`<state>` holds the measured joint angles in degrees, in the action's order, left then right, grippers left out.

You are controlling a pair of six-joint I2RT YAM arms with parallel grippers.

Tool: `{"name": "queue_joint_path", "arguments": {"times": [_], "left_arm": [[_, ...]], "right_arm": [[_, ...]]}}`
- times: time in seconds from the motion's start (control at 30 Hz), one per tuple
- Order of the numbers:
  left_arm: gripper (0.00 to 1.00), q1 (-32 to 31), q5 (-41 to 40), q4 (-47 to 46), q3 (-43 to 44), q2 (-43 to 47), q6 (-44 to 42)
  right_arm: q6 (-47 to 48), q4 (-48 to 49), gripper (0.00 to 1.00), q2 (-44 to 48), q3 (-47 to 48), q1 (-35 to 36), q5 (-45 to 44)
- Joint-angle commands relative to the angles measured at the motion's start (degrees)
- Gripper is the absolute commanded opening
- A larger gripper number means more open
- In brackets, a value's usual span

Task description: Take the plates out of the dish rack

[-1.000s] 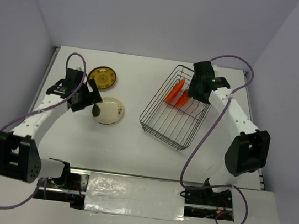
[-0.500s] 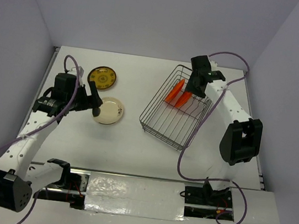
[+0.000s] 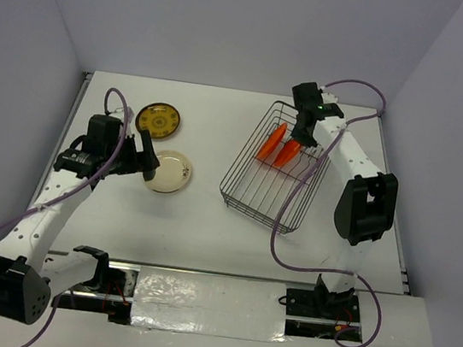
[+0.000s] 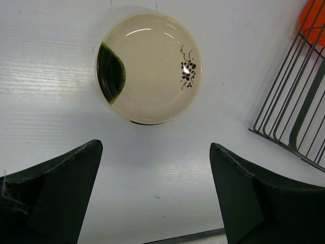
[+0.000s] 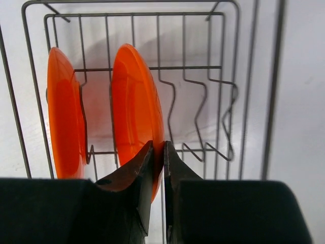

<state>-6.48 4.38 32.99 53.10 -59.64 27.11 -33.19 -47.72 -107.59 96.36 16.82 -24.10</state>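
Two orange plates stand on edge between the tines of the dark wire dish rack. My right gripper is shut on the rim of the right-hand orange plate; the other orange plate stands just left of it. A cream-white plate with a dark blotch and a yellow-brown ringed plate lie flat on the table at the left. My left gripper hovers open beside the cream plate, holding nothing.
The white table is walled by pale panels on three sides. The rack's near corner shows at the right of the left wrist view. Purple cables loop from both arms.
My right gripper has closed onto the rim of the right-hand orange plate and the rack has shifted slightly. The left arm drew back from the cream plate, then stayed nearly still.
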Motion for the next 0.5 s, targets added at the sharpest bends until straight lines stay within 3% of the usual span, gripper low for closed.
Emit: {"name": "queue_joint_path", "arguments": {"times": [0.0,0.3,0.4,0.43,0.47], "left_arm": [[1.0,-0.2,1.59,-1.27,2.18,0.4,-0.84],[1.0,-1.69,6.68,-0.03,15.07,-2.06,1.36],[0.99,-3.27,19.13,-4.93,18.87,-5.48,3.2],[0.99,-3.97,26.65,-10.96,19.23,-6.45,4.51],[1.0,-6.59,28.3,-13.2,21.15,-7.41,6.96]], "right_arm": [[0.22,-4.72,0.04,3.27,7.6,-0.38,-5.51],[5.94,-18.98,0.02,3.17,28.0,-0.21,-15.63],[7.43,-17.95,0.02,8.78,27.06,2.58,-14.32],[8.66,-15.84,0.02,10.89,22.0,4.0,-12.83],[11.89,-12.95,0.02,15.87,18.64,5.49,-8.47]]}}
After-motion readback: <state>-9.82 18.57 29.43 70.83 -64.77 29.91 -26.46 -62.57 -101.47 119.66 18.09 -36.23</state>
